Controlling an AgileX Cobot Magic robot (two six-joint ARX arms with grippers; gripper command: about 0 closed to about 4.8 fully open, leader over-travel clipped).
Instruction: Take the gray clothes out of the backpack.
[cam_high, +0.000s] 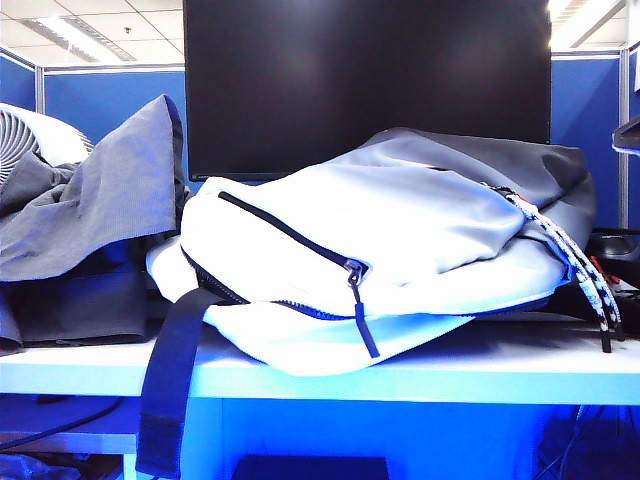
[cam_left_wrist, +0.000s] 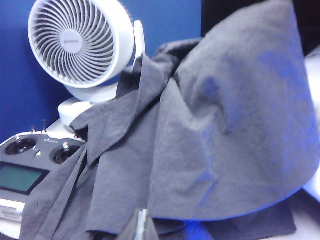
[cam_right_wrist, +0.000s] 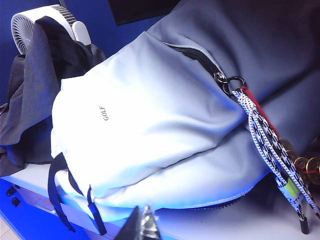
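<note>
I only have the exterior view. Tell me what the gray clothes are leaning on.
Observer: The gray clothes drape against a white fan, outside the backpack.
Operator: Report anything beside them.
Observer: A gray handheld controller with a small screen lies partly under the cloth's edge.
Operator: Give me the claws.
Observer: The left claw is shut near the clothes; the right claw is shut in front of the backpack, holding nothing.

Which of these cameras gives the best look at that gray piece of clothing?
The left wrist view: the gray clothes fill most of the picture, draped against the fan. The exterior view shows them heaped left of the backpack. The right wrist view shows them at the left, beside the backpack.
</note>
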